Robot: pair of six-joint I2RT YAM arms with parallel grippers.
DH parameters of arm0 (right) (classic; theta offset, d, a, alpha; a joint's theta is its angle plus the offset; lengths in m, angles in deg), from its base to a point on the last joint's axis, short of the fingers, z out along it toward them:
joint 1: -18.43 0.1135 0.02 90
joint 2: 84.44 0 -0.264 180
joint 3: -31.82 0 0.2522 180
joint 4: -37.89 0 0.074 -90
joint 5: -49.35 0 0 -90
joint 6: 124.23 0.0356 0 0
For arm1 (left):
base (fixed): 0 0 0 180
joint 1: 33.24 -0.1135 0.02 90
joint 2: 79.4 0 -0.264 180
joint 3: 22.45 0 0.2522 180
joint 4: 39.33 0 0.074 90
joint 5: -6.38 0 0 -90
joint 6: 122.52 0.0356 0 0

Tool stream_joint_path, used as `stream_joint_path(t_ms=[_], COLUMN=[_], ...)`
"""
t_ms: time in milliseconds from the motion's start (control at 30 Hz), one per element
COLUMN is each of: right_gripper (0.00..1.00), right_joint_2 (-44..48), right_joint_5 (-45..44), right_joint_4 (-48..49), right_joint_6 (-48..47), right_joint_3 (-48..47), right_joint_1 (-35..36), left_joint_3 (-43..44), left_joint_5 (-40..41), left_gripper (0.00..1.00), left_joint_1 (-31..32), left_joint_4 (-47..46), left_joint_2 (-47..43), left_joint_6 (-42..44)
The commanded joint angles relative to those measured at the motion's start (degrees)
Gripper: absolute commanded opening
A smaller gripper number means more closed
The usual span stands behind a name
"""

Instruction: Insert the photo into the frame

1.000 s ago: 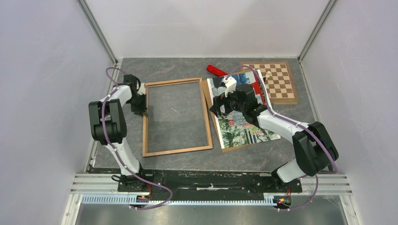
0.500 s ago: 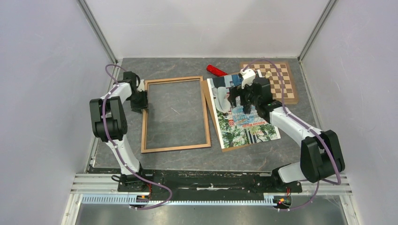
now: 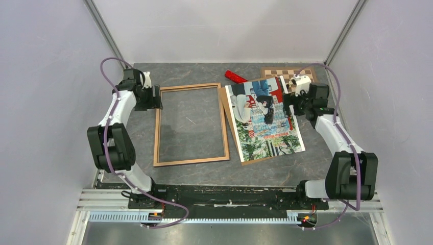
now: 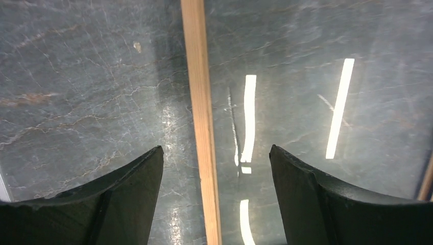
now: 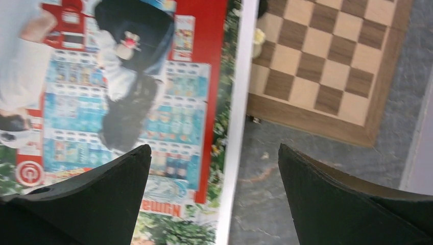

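You look down from behind; wrist views face down, close; left shares the frame [image 4: 201, 102], right the photo [image 5: 153, 112]

l arm [image 3: 116, 109] runs up the tabletop's [image 3: 194, 71] left edge, elbow folded nr the front. left claw [image 3: 153, 98] sits by the far left corner, pointing down, jaws wide apart, gripping nothing. r arm [image 3: 334, 133] stretches up the right edge; right claw [image 3: 294, 100] nr the far right corner, jaws fully spread, empty.
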Motion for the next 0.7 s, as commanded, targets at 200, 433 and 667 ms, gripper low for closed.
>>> stream_joint_path(t_ms=[200,433,667], right_gripper=[0.98,0.95,0.89], right_joint_2=[-10.31,-18.46,-25.16], right_joint_5=[12.91,15.74,19.13], right_joint_4=[-9.82,-10.9,-12.89], right_joint_6=[-7.26,-7.92,-11.29], right_joint_3=[-10.97,-16.1,-19.72], right_joint_1=[-8.22,-9.65,-10.37], left_joint_3=[-2.41,-3.62,-4.87], left_joint_5=[-7.37,-7.8,-8.43], left_gripper=[0.84,0.84,0.84], left_joint_1=[-0.01,0.12,0.11], left_joint_4=[-1.39,-1.34,-1.37], left_joint_2=[-11.05,-13.52,-14.2], left_joint_6=[-0.72,0.81,1.19])
